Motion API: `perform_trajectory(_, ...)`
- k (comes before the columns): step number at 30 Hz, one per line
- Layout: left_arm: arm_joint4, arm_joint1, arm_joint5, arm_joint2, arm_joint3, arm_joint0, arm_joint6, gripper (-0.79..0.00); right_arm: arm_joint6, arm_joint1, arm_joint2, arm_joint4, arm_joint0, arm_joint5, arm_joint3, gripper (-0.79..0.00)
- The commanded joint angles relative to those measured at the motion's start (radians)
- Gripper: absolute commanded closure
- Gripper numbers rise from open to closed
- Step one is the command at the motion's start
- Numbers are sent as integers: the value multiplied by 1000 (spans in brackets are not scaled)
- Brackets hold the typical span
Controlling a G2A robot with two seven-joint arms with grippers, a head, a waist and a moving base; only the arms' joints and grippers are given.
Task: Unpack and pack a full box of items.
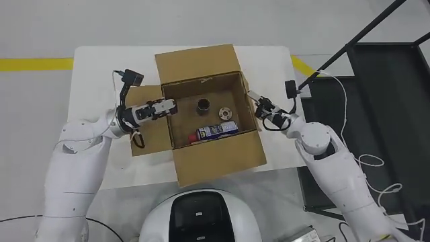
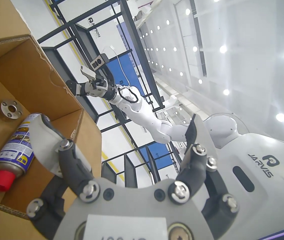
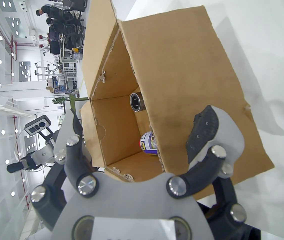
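Table (image 1: 101,67), open box (image 1: 195,64), possibly metal rack (image 1: 376,74) alongside

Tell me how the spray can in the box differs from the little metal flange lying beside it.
The spray can lies on its side, long and round-bodied; the flange lies flat, a thin disc. The spray can has a printed label and red cap; the flange is bare grey metal with holes. The spray can is clearly larger than the flange. Both rest inside the cardboard box.
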Motion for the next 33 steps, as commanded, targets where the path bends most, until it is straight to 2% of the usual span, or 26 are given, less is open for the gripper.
perform_trajectory(1, -2, 4, 0, -8, -5, 9, 4, -785, 8, 1, 2, -13, -9, 9, -16, -785)
perform_trajectory(8, -10, 14, 0, -26, -9, 23, 15, -785, 18, 6, 14, -55, -75, 47, -124, -785)
perform_trajectory(13, -25, 20, -9, -35, -2, 25, 23, -785, 53, 7, 20, -49, -89, 59, -146, -785)
perform_trajectory(18, -43, 27, -32, -53, 0, 35, 37, -785, 51, 4, 39, -4, -86, -5, -144, -785)
perform_trajectory(22, -53, 32, -64, -79, 5, 53, 78, -785, 28, 2, 45, -29, -85, -89, -186, -785)
perform_trajectory(25, -45, 36, -92, -103, 7, 73, 129, -785, 58, 4, 21, -124, -60, -114, -231, -785)
perform_trajectory(30, 1, 43, -117, -144, 5, 109, 213, -785, 134, -5, -99, -315, 52, -12, -259, -785)
perform_trajectory(33, -12, 47, -132, -170, -3, 133, 245, -785, 192, -17, -185, -402, 149, 62, -226, -785)
